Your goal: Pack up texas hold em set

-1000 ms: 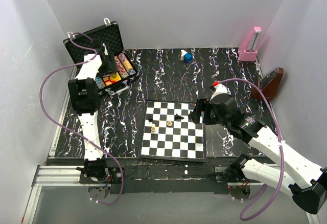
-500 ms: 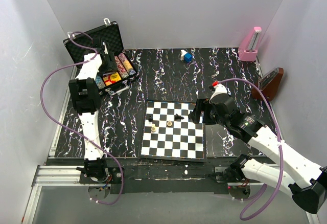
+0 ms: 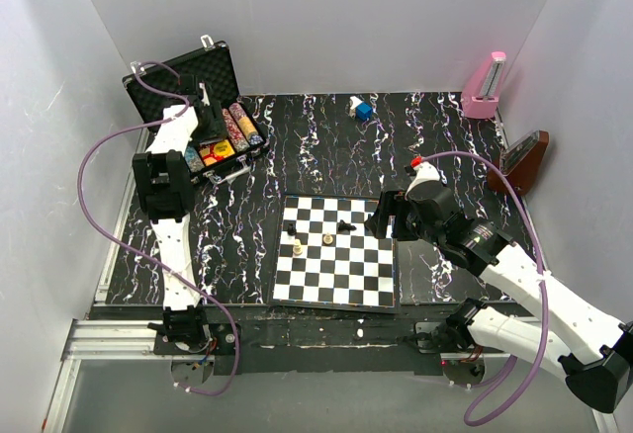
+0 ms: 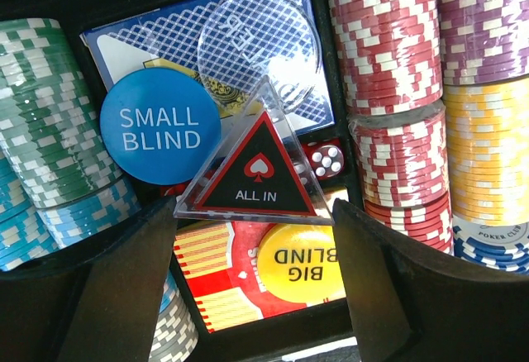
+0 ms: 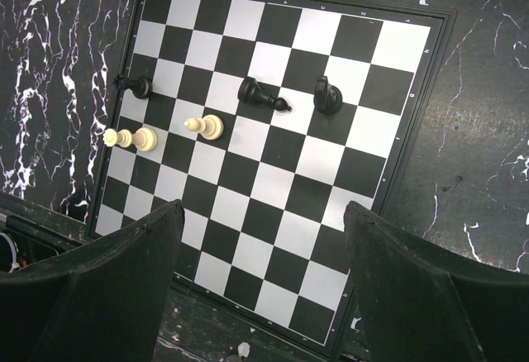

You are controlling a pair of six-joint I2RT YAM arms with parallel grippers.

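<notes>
Almost nothing is moving since the earlier frames: the left gripper is only easing a shade over the open poker case at the upper left of the overhead view, while the right gripper is holding its place above the chessboard at lower centre.

Seen from the left wrist, the fingers are standing wide apart and gripping nothing. A clear triangular "ALL IN" marker is lying between their tips; whether they are touching it is not clear. It is resting across the blue "SMALL BLIND" disc, a blue-backed card deck and the red-yellow card box, which is carrying the yellow "BIG BLIND" disc. Rows of poker chips are filling the slots on both sides, and a red die is peeking out beside the marker.

The right gripper's jaws are likewise spread wide and empty over the scattered chess pieces.

Packing is looking nearly finished: the loose pieces are sitting in the tray, but the lid is standing open and the latches are undone. A small blue object at the upper centre of the table is too small to identify.
</notes>
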